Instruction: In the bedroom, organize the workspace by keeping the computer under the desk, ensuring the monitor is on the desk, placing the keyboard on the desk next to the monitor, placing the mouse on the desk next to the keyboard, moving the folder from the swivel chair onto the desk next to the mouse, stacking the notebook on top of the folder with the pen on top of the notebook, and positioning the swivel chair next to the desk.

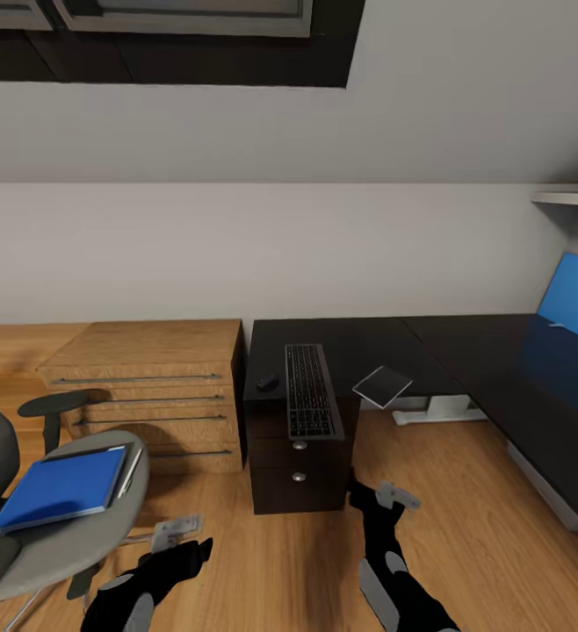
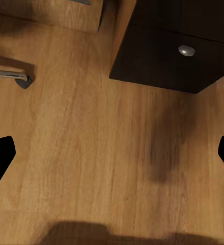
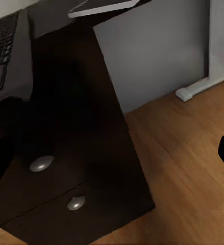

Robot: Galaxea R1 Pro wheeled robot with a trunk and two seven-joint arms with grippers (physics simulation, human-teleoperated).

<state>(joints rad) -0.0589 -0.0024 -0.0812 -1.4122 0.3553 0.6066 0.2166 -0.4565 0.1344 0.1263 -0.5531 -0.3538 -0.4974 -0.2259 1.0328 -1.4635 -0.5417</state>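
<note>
- Head view: one blue folder (image 1: 61, 485) lies on the swivel chair (image 1: 69, 518) seat, lower left; one keyboard (image 1: 309, 390), one small dark mouse (image 1: 267, 382) and one grey notebook (image 1: 382, 386) overhanging the edge sit on the desk (image 1: 465, 351), centre. Both arms hang low and empty; left gripper (image 1: 177, 537), right gripper (image 1: 386, 496). Likely step: fetching the folder, which calls for turning left.
- Left wrist view: floor, one drawer knob (image 2: 186, 50); fingers spread wide.
- Right wrist view: two knobs on the drawer unit (image 3: 66, 168); finger spread can't be told.
</note>
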